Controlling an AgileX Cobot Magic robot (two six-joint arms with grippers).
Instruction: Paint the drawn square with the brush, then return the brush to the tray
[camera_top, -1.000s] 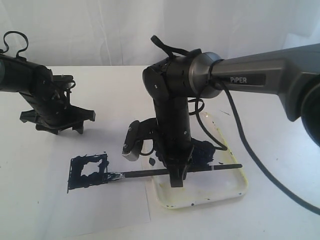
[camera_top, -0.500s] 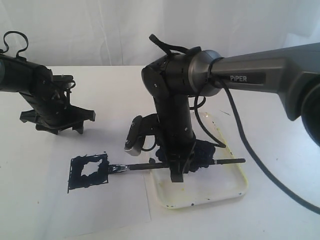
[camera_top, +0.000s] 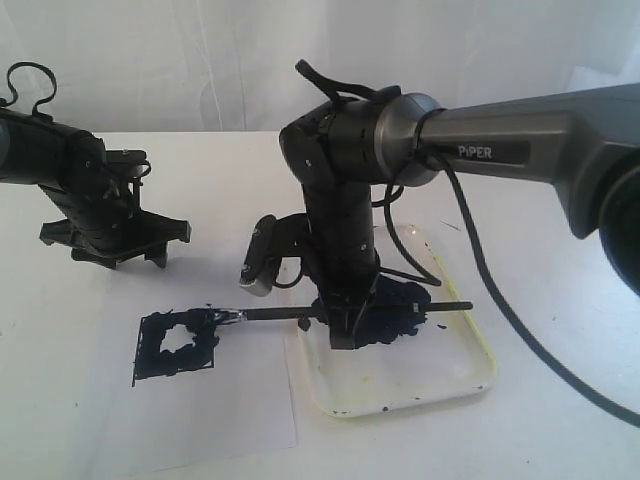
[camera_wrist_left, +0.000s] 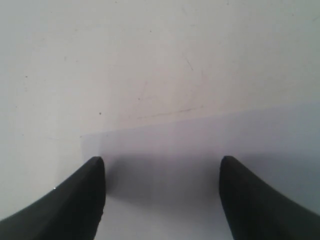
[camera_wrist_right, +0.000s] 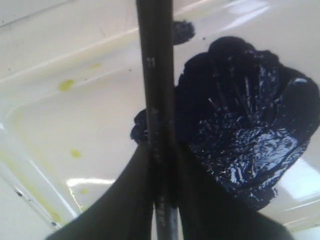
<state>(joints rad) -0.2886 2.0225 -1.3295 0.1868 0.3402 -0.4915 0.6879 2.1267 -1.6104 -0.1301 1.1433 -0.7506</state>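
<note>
**Exterior view:** I am holding the right gripper (camera_top: 343, 335) low over the tray (camera_top: 440, 385), its fingers clamping the brush (camera_top: 285, 314) at mid-handle. The brush is lying almost level. Its handle end is reaching out over the blue-black paint blob (camera_top: 395, 322) in the tray, and its bristles are touching the upper right corner of the drawn square (camera_top: 160, 355) on the paper (camera_top: 200, 420). The drawn square is showing dark paint around its border and a white patch at its centre. The left gripper (camera_top: 112, 250) is hanging well apart from all this, above the table (camera_top: 200, 180) at the far left.

**Left wrist view:** The left gripper (camera_wrist_left: 162, 167) is showing two dark fingers (camera_wrist_left: 85, 200) spread wide, with only bare surface between them. The straight edge of the paper (camera_wrist_left: 210, 160) is running just ahead of the fingertips.

**Right wrist view:** The right gripper (camera_wrist_right: 162, 200) is pinching the brush (camera_wrist_right: 156, 90) between its fingers (camera_wrist_right: 125, 210), and the dark handle is running straight out over the tray (camera_wrist_right: 60, 125). The glossy paint blob (camera_wrist_right: 240, 125) is lying just beside and partly beneath the handle. Yellowish stains are dotting the tray's white floor.
</note>
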